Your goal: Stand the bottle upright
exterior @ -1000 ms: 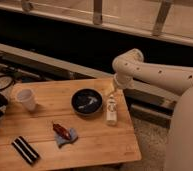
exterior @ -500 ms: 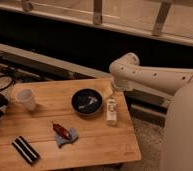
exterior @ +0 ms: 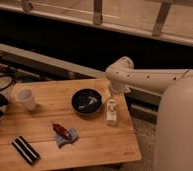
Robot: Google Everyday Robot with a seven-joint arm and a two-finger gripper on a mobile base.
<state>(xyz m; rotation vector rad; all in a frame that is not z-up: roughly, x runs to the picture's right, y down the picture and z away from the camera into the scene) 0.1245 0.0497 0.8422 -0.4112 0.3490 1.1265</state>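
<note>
The bottle (exterior: 111, 111) stands upright on the right part of the bench (exterior: 100, 142), just right of the dark bowl (exterior: 87, 102) – slim and whitish, with a pale label and a narrow neck at the top. The tool (exterior: 112, 94) hangs right over that neck, at the end of the white arm (exterior: 145, 79); whether it grips the bottle I cannot tell. Far left stands a white paper cup (exterior: 26, 98) – nearer, a red object (exterior: 60, 131) lies on a blue cloth (exterior: 67, 137).

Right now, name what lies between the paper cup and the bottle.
The dark bowl, in the camera view; the tool hangs just above the bottle.
</note>
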